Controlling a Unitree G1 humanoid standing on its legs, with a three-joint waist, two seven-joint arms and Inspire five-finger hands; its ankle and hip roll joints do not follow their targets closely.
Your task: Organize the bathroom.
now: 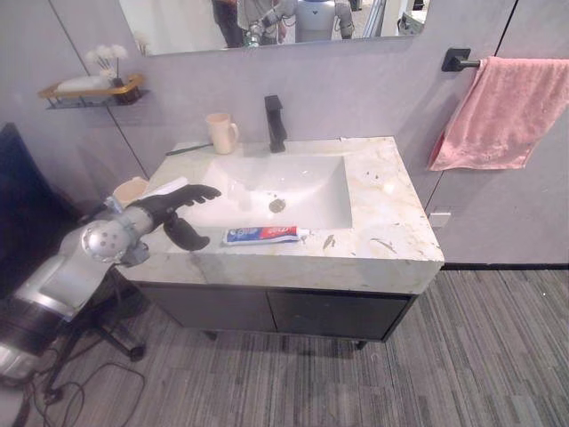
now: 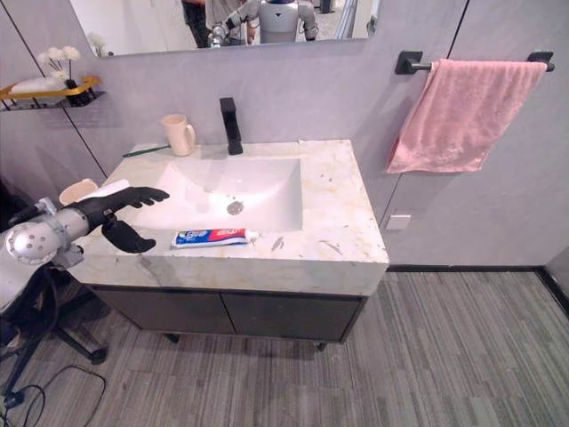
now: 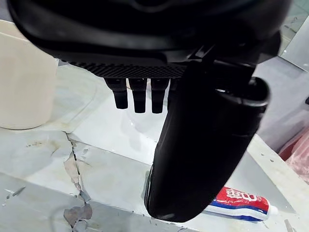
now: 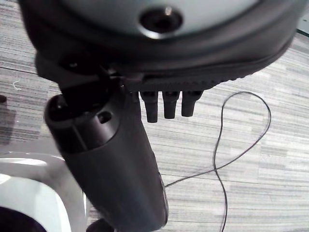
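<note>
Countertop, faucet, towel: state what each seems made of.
Countertop: looks like polished marble or a marble-look stone, pale with tan veins and a sheen. Faucet: probably matte black metal, squared and dull. Towel: soft pink terry-like cloth, draped in folds over a dark bar.

One toothpaste tube [image 1: 263, 234], two cups [image 1: 221, 132] [image 1: 130, 189], one toothbrush [image 1: 188, 149], one faucet [image 1: 276, 124], one pink towel [image 1: 502, 111]

Left hand [image 1: 182, 206] covering part of white thing on counter [image 1: 391, 253]. Small cup [image 1: 130, 189] peeking out behind arm, rest hiding. Toothpaste [image 3: 239, 203] partly hiding behind thumb in left wrist view. Shelf [image 1: 89, 92] things too small to tell. Towel [image 1: 502, 111] running off picture's right edge. Mirror [image 1: 267, 22] getting cut off at top.
</note>
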